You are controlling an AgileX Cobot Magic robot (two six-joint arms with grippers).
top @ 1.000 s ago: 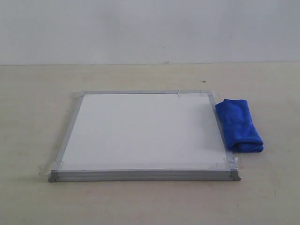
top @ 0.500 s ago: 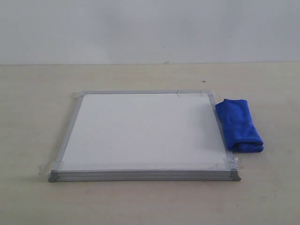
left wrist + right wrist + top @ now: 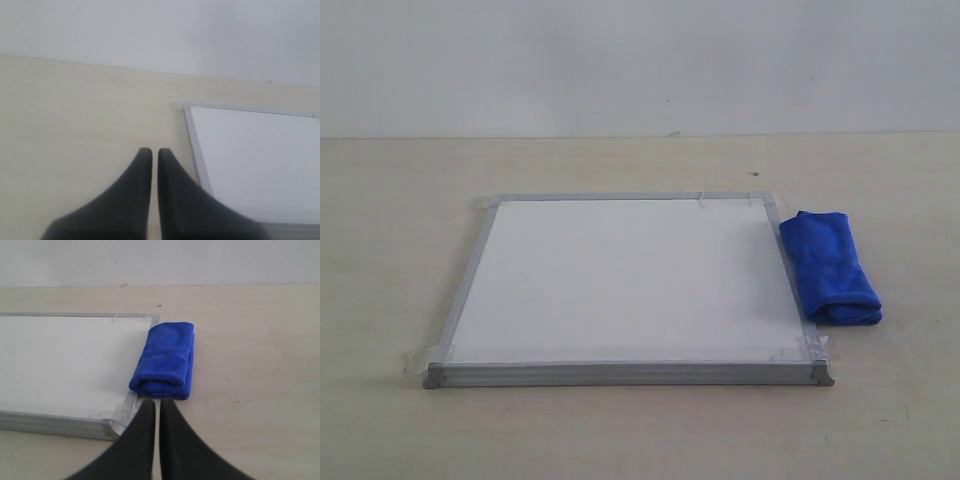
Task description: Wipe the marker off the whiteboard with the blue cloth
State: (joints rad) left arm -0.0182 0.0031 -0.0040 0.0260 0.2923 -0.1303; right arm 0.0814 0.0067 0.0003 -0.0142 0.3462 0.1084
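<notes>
The whiteboard (image 3: 625, 280) lies flat on the table, its white surface bare; no marker squiggle shows on it in any view. The blue cloth (image 3: 830, 268) lies folded on the table against the board's right edge. In the right wrist view the cloth (image 3: 165, 361) sits just beyond my right gripper (image 3: 156, 402), which is shut and holds nothing. My left gripper (image 3: 151, 151) is shut and empty over the table beside the board's frame (image 3: 196, 150). Neither gripper appears in the exterior view.
The pale wooden table (image 3: 400, 250) extends around the board on all sides. A plain white wall (image 3: 640, 60) stands behind it. Clear tape holds the board's corners (image 3: 812, 350).
</notes>
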